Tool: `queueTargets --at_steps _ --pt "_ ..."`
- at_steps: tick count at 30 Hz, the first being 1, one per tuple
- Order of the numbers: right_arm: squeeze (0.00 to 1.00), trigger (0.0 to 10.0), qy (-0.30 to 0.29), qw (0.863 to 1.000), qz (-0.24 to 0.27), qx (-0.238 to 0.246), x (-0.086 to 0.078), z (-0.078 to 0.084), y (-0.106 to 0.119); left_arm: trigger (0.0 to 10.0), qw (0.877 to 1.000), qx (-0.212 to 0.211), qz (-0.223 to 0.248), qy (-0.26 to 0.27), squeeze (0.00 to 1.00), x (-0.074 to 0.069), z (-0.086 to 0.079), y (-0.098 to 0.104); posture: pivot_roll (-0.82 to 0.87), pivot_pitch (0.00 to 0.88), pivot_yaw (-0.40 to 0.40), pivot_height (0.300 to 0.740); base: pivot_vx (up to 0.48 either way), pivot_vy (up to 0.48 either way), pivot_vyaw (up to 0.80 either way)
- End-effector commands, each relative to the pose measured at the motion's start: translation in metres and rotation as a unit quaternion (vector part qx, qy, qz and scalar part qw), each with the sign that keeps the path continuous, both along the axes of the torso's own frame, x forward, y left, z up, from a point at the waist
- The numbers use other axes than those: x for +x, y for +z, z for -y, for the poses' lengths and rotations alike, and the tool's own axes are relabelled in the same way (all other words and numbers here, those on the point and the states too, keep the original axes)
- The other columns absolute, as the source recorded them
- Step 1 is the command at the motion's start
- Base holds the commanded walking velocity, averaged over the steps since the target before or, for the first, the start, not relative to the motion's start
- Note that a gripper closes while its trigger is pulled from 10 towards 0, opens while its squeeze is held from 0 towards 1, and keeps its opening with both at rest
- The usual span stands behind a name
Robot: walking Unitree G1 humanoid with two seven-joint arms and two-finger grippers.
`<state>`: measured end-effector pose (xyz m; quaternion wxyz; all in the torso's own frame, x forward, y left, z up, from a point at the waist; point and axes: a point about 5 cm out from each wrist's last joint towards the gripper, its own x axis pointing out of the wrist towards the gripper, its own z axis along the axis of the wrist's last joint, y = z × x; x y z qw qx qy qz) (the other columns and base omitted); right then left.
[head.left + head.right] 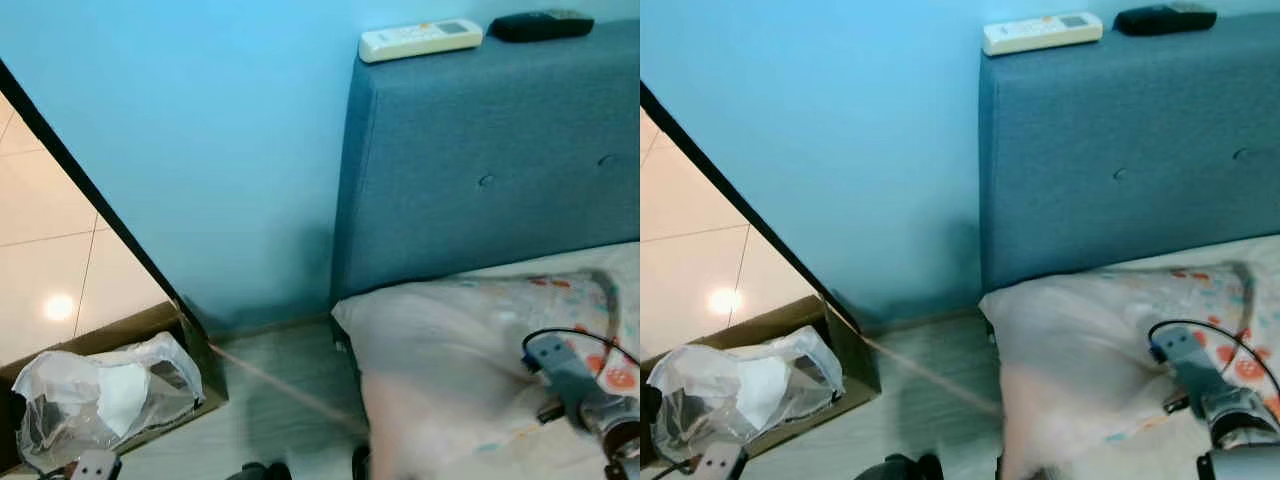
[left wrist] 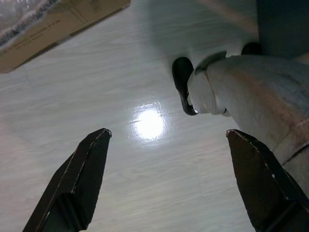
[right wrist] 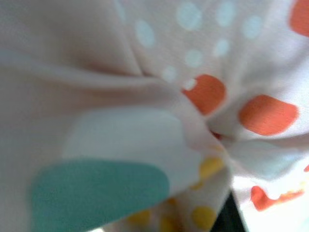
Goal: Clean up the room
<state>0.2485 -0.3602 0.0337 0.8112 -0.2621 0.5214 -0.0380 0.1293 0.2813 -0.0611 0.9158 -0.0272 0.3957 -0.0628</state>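
- Spotted white cloth, a pillow, lies at the head of the bed against the blue padded headboard; its dots are orange, teal, yellow and pale blue.
- Right gripper is pressed into the pillow's fabric; in its wrist view the cloth bunches in folds right at the lens and one dark finger tip shows at the edge; whether the fingers are closed on the cloth I cannot tell.
- From the head camera the right arm reaches in over the pillow's near corner, with a black cable looping over it.
- Left gripper hangs low over the pale wood-look floor; its two black fingers stand wide apart with nothing between them; the robot's leg and dark foot are just beside it.
- Cardboard box lined with a clear plastic bag sits on the floor by the blue wall, well apart from the bed.
- On top of the headboard rest a white remote and a black remote, near each other.
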Motion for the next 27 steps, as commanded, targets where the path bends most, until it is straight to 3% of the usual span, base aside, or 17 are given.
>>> queueTargets --at_steps 1,7,10,15,16,18,20,21,24,25,27 --pt "1.00 10.0 -0.003 1.000 -0.027 -0.010 -0.010 0.005 -0.004 10.0 1.000 0.000 -0.026 0.005 0.00 -0.014 0.001 -0.007 0.04 0.218 0.028 0.740 0.000 0.000 0.00" --pt "1.00 10.0 -0.019 0.997 0.004 -0.073 -0.005 0.021 0.013 10.0 1.000 -0.002 -0.027 0.009 0.00 -0.007 0.007 -0.009 0.03 0.184 0.019 0.740 0.000 0.000 0.00" --pt "1.00 10.0 -0.028 0.989 0.039 -0.138 0.000 0.036 0.032 10.0 1.000 -0.006 -0.025 0.011 0.00 -0.002 0.013 -0.011 0.03 0.164 0.015 0.740 0.000 0.000 0.00" --pt "1.00 10.0 -0.036 0.977 0.076 -0.195 0.004 0.049 0.051 10.0 1.000 -0.008 -0.027 0.013 0.00 0.001 0.019 -0.013 0.02 0.140 0.010 0.740 0.000 0.000 0.00" --pt "1.00 10.0 -0.042 0.974 0.099 -0.199 0.009 0.050 0.058 10.0 0.999 -0.009 -0.028 0.014 0.00 0.002 0.020 -0.014 0.02 0.129 0.007 0.740 0.000 0.000 0.00" --pt "1.00 10.0 -0.047 0.972 0.178 -0.147 0.032 0.039 0.073 10.0 0.999 -0.011 -0.030 0.018 0.00 0.005 0.022 -0.015 0.01 0.104 0.005 0.740 0.000 0.000 0.00" --pt "1.00 10.0 -0.047 0.972 0.178 -0.147 0.032 0.039 0.073 10.0 0.999 -0.011 -0.030 0.018 0.00 0.005 0.022 -0.015 0.01 0.104 0.005 0.740 0.000 0.000 0.00" --pt "1.00 10.0 -0.044 0.970 0.205 -0.124 0.040 0.033 0.079 10.0 0.999 -0.011 -0.031 0.020 0.00 0.007 0.023 -0.015 0.01 0.100 0.004 0.740 0.000 0.000 0.00" --pt "1.00 10.0 -0.036 0.969 0.223 -0.104 0.047 0.028 0.082 10.0 0.999 -0.012 -0.032 0.021 0.00 0.008 0.024 -0.015 0.01 0.100 0.004 0.740 0.000 0.000 0.00" --pt "0.00 10.0 -0.031 0.961 0.274 -0.010 0.069 0.006 0.091 10.0 0.999 -0.012 -0.033 0.025 0.00 0.012 0.027 -0.016 -0.01 0.049 -0.010 0.740 0.000 0.000 0.00" --pt "0.00 10.0 0.001 0.937 0.326 0.123 0.101 -0.036 0.105 10.0 0.999 -0.013 -0.033 0.037 0.00 0.021 0.034 -0.016 -0.02 0.008 -0.022 0.740 0.000 0.000 0.00"
